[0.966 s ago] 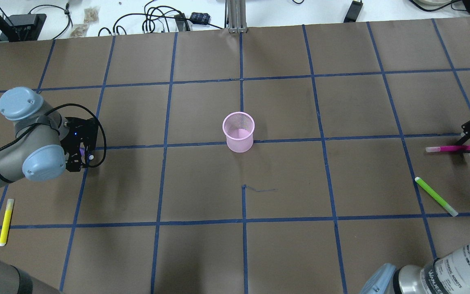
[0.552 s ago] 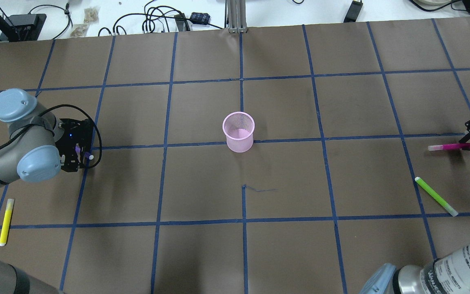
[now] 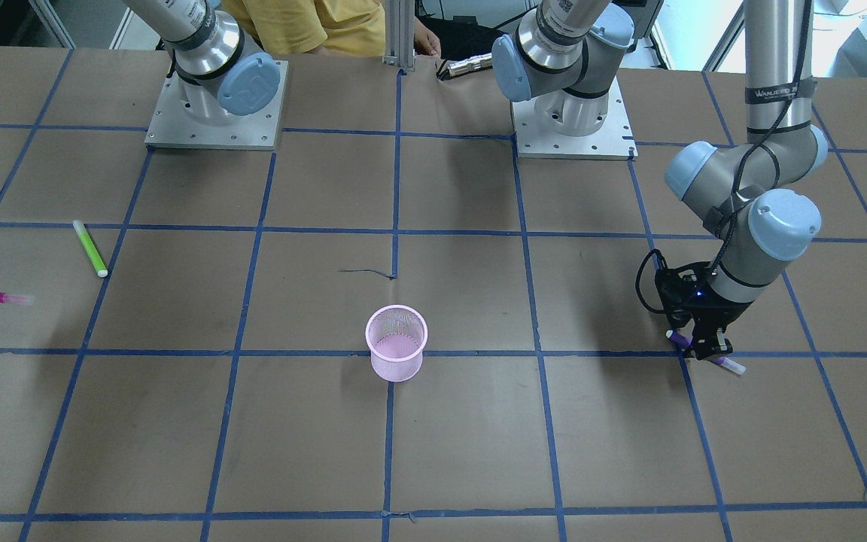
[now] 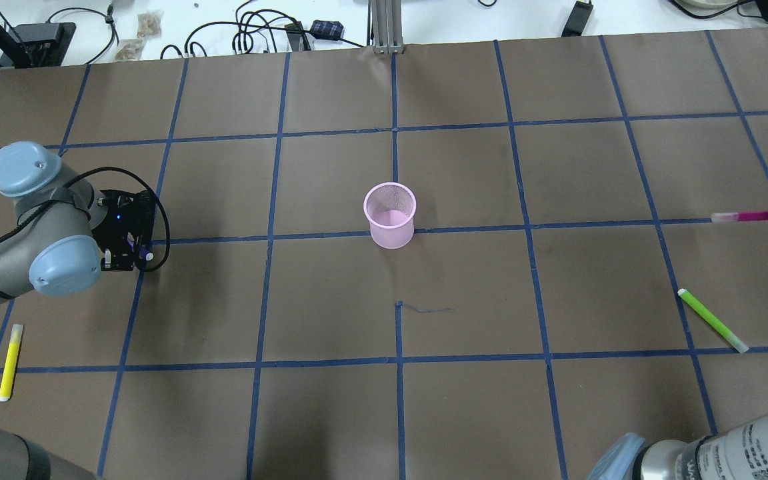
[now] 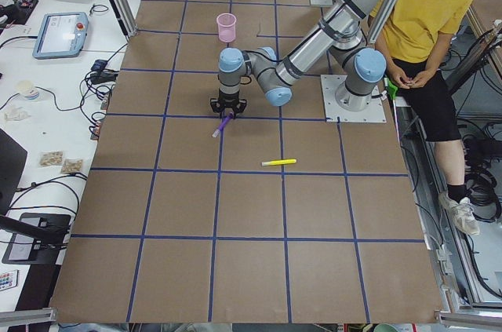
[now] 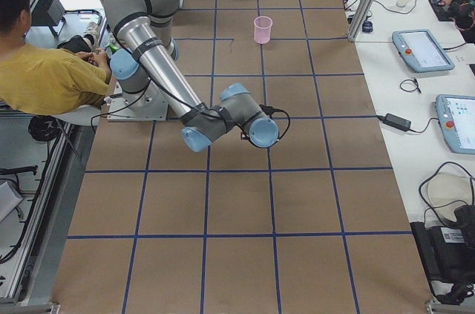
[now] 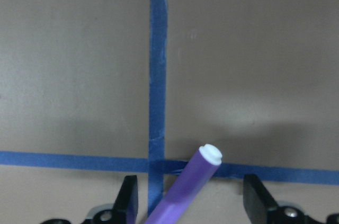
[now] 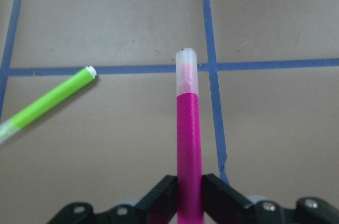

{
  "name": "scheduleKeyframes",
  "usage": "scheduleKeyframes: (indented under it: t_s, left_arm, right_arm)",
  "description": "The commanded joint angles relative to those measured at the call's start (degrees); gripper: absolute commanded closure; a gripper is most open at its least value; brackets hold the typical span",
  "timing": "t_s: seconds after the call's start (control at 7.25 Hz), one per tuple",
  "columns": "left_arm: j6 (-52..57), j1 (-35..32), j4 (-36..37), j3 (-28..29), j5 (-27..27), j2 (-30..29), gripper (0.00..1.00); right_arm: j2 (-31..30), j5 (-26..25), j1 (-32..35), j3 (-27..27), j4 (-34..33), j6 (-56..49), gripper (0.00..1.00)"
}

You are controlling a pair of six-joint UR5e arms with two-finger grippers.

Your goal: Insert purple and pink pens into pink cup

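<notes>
Pink pen [image 8: 188, 144] level in R jaws, arm well over table.

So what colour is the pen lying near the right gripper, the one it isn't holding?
Bright green pen with a white tip, clearest in the right wrist view.

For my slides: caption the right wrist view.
Right gripper clamps the pink pen; green pen lies nearby.

Silver arms [image 3: 769, 68], blue joint caps, black claw [image 3: 704, 348] and cable.
</notes>
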Motion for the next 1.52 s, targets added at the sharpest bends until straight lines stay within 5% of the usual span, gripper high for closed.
scheduleKeyframes:
  t_s: [0.0, 0.28, 0.83, 1.38]
  left_arm:
    - [0.07, 0.15, 0.0, 0.04, -0.05, -0.24, 0.58]
    - [0.07, -0.11, 0.0, 0.04, -0.05, 0.2, 0.99]
    - [-0.02, -0.11, -0.7, 1.88, 0.04, 0.9, 1.0]
    - [-3.0, 0.68, -7.97, 5.3, -8.11, 3.53, 1.0]
  right_arm:
    - [-8.1, -0.39, 6.41, -0.06, 6.08, 11.15, 0.78]
    - [-14.8, -0.92, 15.01, 0.03, 6.45, 22.41, 0.78]
    - [-18.87, -6.55, 37.05, -2.68, 3.66, 48.84, 0.78]
    - [-13.45, -24.35, 59.47, -4.45, -7.83, 70.49, 0.78]
